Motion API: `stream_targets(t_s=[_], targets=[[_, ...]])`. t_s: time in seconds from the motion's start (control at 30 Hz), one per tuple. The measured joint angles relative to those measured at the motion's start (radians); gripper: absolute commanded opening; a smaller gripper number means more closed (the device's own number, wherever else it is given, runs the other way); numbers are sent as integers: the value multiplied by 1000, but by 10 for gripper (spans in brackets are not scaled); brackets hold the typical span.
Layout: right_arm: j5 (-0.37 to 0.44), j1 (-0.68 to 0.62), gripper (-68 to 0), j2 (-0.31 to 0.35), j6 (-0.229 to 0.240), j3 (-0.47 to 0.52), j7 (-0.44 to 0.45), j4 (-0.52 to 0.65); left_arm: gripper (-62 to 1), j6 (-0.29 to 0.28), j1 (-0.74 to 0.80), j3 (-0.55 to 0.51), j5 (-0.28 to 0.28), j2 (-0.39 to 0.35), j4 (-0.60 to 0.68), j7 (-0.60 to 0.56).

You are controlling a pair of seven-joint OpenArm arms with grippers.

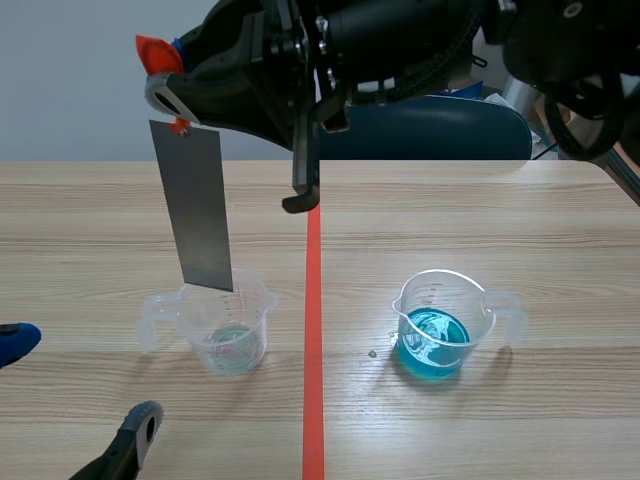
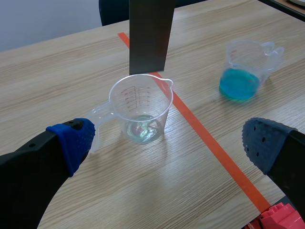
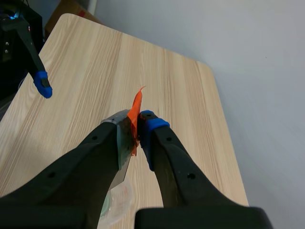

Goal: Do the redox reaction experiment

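A grey metal strip (image 1: 200, 205) hangs upright from my right gripper (image 1: 165, 80), which is shut on the orange tab at the strip's top end. The strip's (image 2: 150, 33) lower edge is just over the far rim of a clear beaker (image 1: 228, 325) holding a little pale liquid (image 2: 140, 129). A second clear beaker with blue liquid (image 1: 438, 325) stands right of the tape line, also seen as the blue beaker (image 2: 245, 67) in the left wrist view. My left gripper (image 1: 75, 385) is open, low, near the front left, with the pale beaker (image 2: 140, 112) ahead of it.
An orange-red tape line (image 1: 313, 330) runs down the table's middle between the beakers. A dark blue chair (image 1: 430, 130) stands behind the far edge. The right arm (image 1: 400, 40) spans the top, with a black hooked part (image 1: 303, 160) hanging down. Something red (image 2: 279, 217) lies by my left gripper.
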Motion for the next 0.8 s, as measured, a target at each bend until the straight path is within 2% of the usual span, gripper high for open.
stream_targets(t_s=[0.13,0.27,0.8], targets=[[39,5,-669,-24,0,-14,-74,0,14,0,0,0,0,0,0,0],[41,5,-669,-32,0,-14,-113,0,14,0,0,0,0,0,0,0],[41,25,-669,-31,0,-14,-127,0,14,0,0,0,0,0,0,0]])
